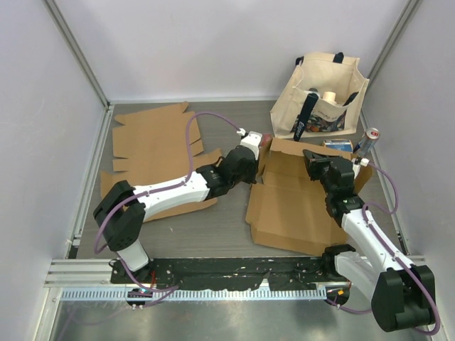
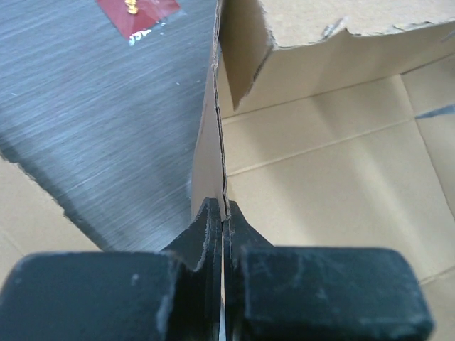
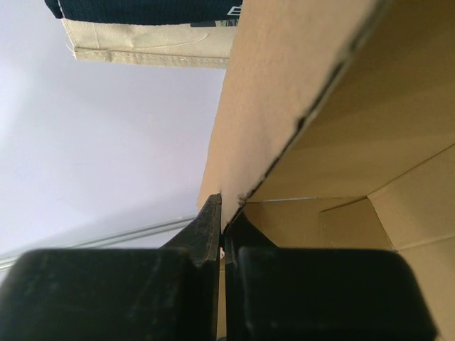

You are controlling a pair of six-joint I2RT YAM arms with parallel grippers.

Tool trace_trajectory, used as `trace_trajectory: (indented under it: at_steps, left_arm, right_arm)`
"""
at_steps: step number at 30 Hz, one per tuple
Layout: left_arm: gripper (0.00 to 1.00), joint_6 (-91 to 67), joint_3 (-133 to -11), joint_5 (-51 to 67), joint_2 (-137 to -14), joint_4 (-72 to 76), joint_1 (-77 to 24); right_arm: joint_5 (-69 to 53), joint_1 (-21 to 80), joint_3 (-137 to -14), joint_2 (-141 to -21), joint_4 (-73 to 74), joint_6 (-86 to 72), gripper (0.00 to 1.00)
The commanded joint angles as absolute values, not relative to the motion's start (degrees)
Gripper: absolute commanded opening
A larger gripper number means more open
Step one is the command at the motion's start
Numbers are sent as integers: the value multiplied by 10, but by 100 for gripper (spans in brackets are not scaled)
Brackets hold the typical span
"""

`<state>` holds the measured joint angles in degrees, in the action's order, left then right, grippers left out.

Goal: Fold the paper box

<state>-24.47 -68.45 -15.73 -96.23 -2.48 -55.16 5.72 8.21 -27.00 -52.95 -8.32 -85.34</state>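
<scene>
A brown cardboard box blank (image 1: 298,206) lies half-raised on the table right of centre. My left gripper (image 1: 257,153) is shut on its upright left side wall (image 2: 210,135), pinched edge-on between the jaws. My right gripper (image 1: 313,160) is shut on the box's raised back flap (image 3: 277,92). The box's inner floor shows in the left wrist view (image 2: 334,177) and in the right wrist view (image 3: 334,220).
Flat cardboard blanks (image 1: 153,138) lie at the left and under the left arm. A cream tote bag (image 1: 323,96) with items stands at the back right. A can (image 1: 370,138) and a small blue box (image 1: 338,144) sit beside it. A red wrapper (image 2: 138,14) lies on the table.
</scene>
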Motion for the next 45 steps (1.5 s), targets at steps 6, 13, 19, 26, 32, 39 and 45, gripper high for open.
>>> trace_trajectory:
  at_steps: [6,13,19,26,32,39,45]
  left_arm:
    - [0,-240,-771,-139,-945,-67,-555]
    - [0,-294,-870,-133,-983,-177,-549]
    - [0,-364,-904,-103,-997,-205,-524]
    - [0,-379,-1001,-105,-1041,-263,-513]
    - [0,-398,-1027,-76,-1059,-268,-513]
    - [0,-408,-1044,-60,-1071,-263,-513]
    - [0,-409,-898,-28,-1023,-156,-516]
  right_arm:
    - [49,93,-258,-525,-59,-827,1]
    - [50,94,-252,-519,-63,-821,1]
    - [55,98,-254,-519,-62,-817,1]
    - [57,105,-255,-525,-67,-817,1]
    - [62,109,-251,-529,-74,-822,1]
    - [65,112,-263,-540,-76,-820,1]
    - [56,113,-275,-526,-52,-782,1]
